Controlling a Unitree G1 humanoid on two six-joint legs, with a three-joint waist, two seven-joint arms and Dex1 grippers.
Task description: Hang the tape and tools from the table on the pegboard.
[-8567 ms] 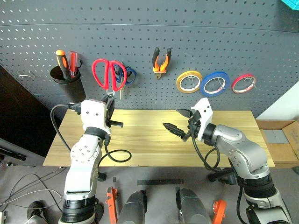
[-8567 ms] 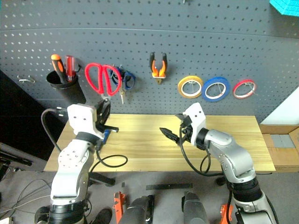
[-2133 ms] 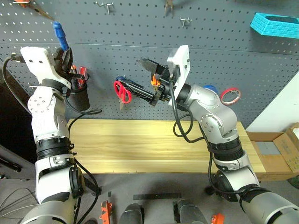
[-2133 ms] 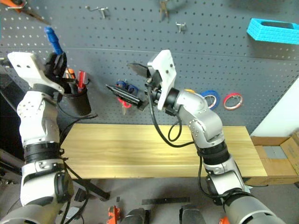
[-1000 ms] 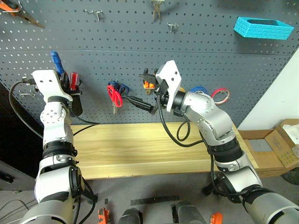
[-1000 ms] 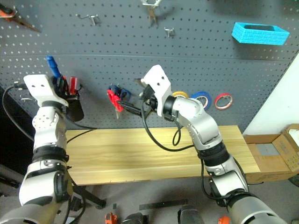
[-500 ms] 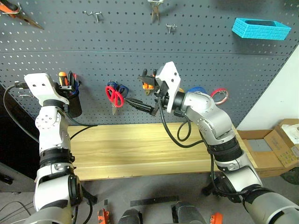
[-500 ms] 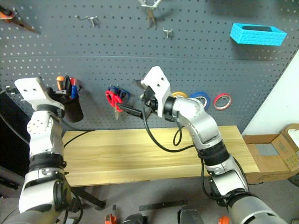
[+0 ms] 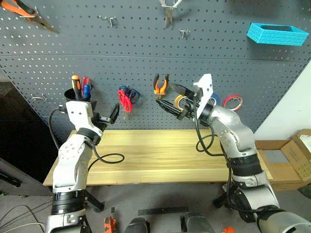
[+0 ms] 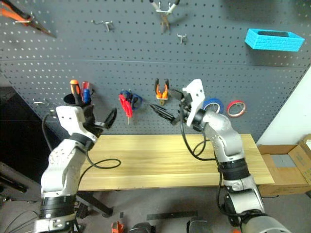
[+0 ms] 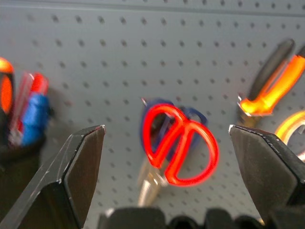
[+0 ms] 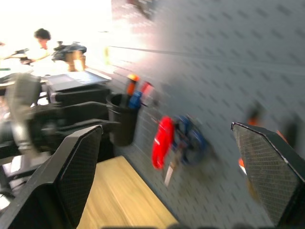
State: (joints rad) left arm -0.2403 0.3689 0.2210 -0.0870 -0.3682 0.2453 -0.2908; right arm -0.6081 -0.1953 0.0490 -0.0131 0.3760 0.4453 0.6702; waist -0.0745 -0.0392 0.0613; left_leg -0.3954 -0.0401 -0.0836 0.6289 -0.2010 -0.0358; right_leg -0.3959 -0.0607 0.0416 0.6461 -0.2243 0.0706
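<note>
Right wrist view: distant person [image 12: 42, 37].

You get even, soft light on the pegboard [image 9: 146, 48] and table [image 9: 160, 155] in the head views, with faint shadows under the hung tools. The pegboard's seam bows toward the edges. Your right wrist view is smeared, with a blown-out white patch; in the left wrist view the scissors [image 11: 178, 145] are soft.

No readable text, labels, brands or numbers anywhere.
</note>
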